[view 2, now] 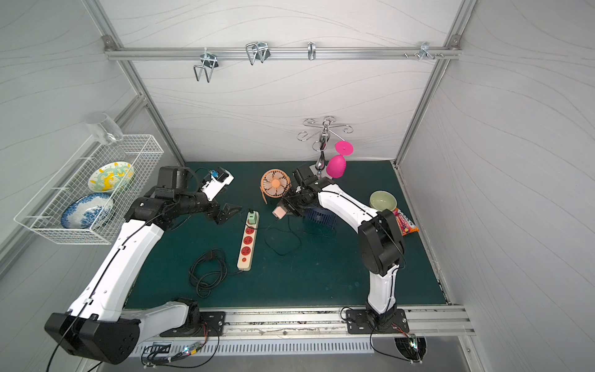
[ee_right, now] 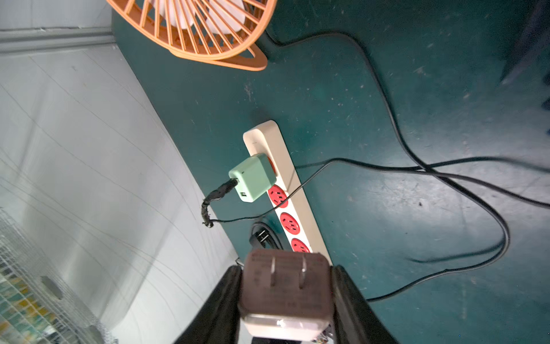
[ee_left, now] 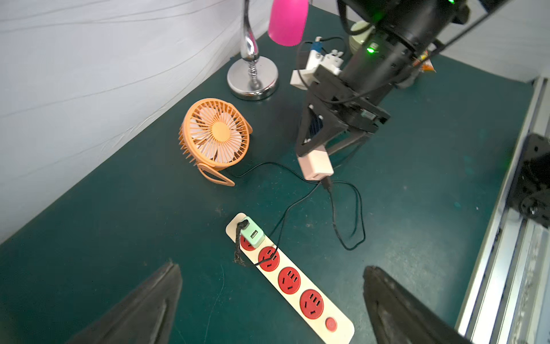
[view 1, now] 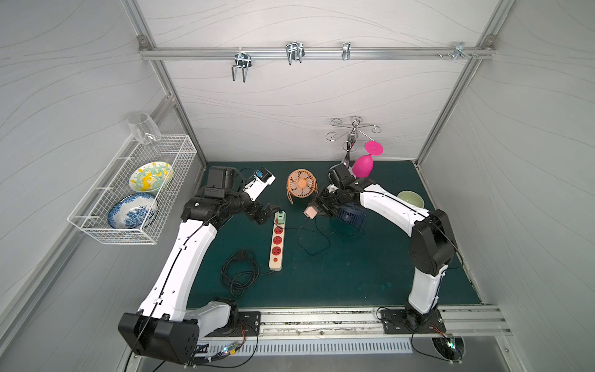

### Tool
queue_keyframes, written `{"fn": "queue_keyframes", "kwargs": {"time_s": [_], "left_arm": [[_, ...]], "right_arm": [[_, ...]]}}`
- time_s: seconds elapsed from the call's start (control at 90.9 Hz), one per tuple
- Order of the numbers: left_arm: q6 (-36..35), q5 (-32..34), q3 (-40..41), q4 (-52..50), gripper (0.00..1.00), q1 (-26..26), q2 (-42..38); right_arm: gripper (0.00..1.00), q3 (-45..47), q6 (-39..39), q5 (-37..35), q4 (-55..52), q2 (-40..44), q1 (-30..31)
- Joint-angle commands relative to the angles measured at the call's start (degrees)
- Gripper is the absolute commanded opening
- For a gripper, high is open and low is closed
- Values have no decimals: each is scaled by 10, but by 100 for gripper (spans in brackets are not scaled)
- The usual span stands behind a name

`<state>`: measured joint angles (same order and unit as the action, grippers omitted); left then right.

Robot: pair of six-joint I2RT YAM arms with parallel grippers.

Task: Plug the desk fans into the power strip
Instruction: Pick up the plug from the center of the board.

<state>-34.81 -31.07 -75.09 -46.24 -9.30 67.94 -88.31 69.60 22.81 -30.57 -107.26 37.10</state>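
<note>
In the right wrist view the power strip's (view 1: 275, 266) lower end is hidden behind the pink adapter (ee_right: 285, 295). A green adapter (view 1: 281, 218) covers its uppermost socket. The strip is cream with red sockets and a red button, and lies mid-frame in both top views. The left gripper (ee_left: 272, 266), spread wide and empty, is just left of its upper end. The right gripper (ee_right: 285, 272), clamping the pink adapter, is at upper right, apart.
</note>
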Motion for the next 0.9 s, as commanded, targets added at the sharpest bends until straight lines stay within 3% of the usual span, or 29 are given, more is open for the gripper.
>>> {"fn": "queue_keyframes", "kwargs": {"time_s": [0.0, 0.198, 0.44, 0.792, 0.891], "left_arm": [[-72, -26, -27, -6, 100, -15, 5], [-154, -15, -23, -17, 100, -64, 9], [-216, 21, -10, -6, 100, -114, 16], [-261, 29, 6, 81, 99, -133, 53], [-305, 39, 17, 102, 98, -140, 62]], "right_arm": [[29, 20, 110, 19, 82, 27, 2], [28, 98, 252, -11, 179, 73, 6], [23, 164, 357, -32, 263, 113, 25], [21, 184, 388, -28, 306, 137, 52], [20, 195, 400, -27, 315, 146, 52]]}}
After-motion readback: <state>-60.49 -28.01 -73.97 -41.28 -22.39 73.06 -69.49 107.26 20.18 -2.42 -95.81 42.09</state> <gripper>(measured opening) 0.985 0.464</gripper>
